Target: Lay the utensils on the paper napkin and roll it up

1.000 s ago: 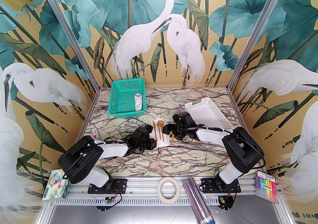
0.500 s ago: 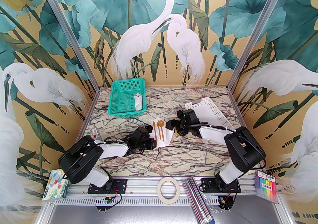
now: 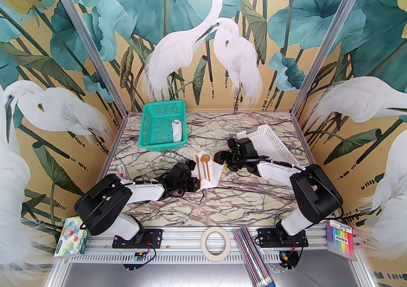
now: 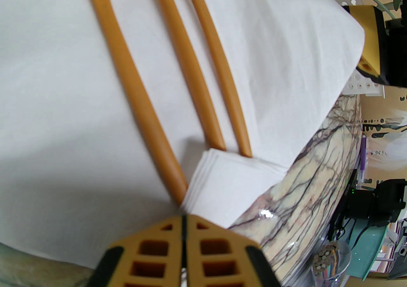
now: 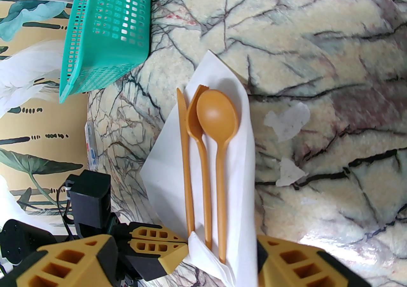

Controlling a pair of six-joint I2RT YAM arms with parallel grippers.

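marble tabletop (image 5: 318,57) carries it all. low in the middle of its wrist view, the left gripper (image 4: 183,219) has its fingers pressed together on the folded-over corner of the paper napkin (image 5: 235,184), apparently tucking the handle ends in to start the roll. beyond it the utensils (image 5: 205,184) lie side by side along the sheet: knife (image 5: 187,165), fork (image 5: 193,117), spoon (image 5: 217,114). the right gripper (image 3: 222,161) hovers beside the sheet, spread wide and empty, likely ready to steady it.
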